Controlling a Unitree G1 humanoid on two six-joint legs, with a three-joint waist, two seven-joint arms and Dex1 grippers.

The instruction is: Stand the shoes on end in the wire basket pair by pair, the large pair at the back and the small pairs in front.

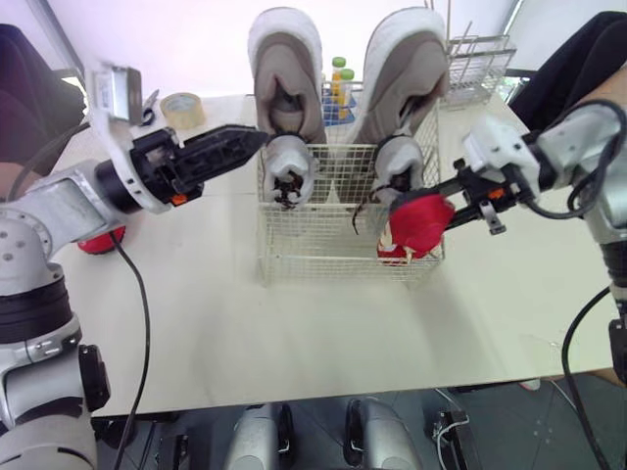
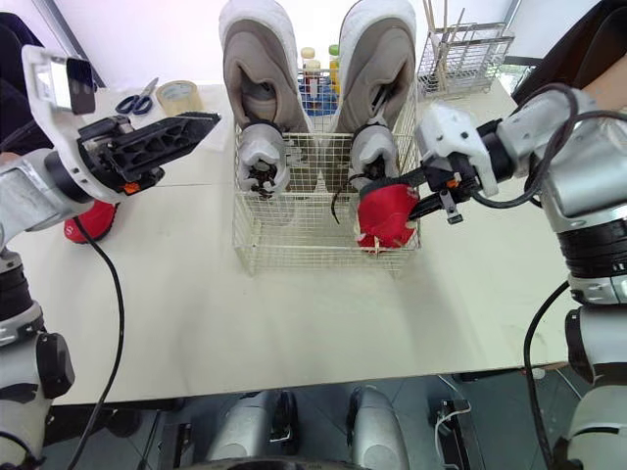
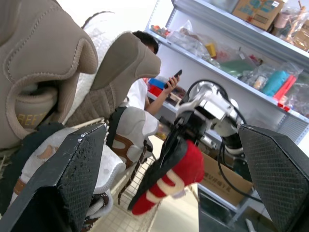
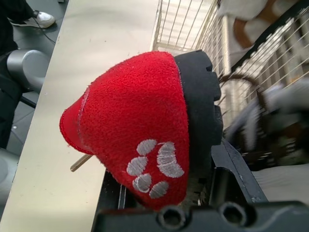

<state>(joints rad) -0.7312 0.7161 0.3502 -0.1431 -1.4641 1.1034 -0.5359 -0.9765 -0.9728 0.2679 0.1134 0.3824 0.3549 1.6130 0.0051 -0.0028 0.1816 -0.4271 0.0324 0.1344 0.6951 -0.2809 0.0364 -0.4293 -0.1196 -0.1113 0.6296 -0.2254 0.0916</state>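
The pale tabletop (image 1: 323, 343) is seen nearest, with the wire basket (image 1: 294, 257) set on it at the middle. Two large beige shoes (image 1: 286, 69) are stood on end along the far side of the basket, soles turned away. Two small grey shoes (image 1: 289, 168) are stood just in front of them, one before each large shoe.

At the near right corner of the basket, a red shoe (image 1: 419, 223) with a paw print is gripped by the right end effector (image 1: 441, 211), which is clenched on it from the right. The shoe is held just in front of the right grey shoe. Whether it touches the basket floor cannot be told.

The left end effector (image 1: 257, 139) is held released, fingers apart and grasping nothing, at the far left corner of the basket beside the left grey shoe. A second red shoe (image 2: 90, 220) is left lying on the tabletop well to the left. A tape roll (image 1: 182, 108), scissors (image 2: 135, 101), bottles (image 1: 340, 83) and a wire rack (image 1: 480, 61) are placed along the far edge.
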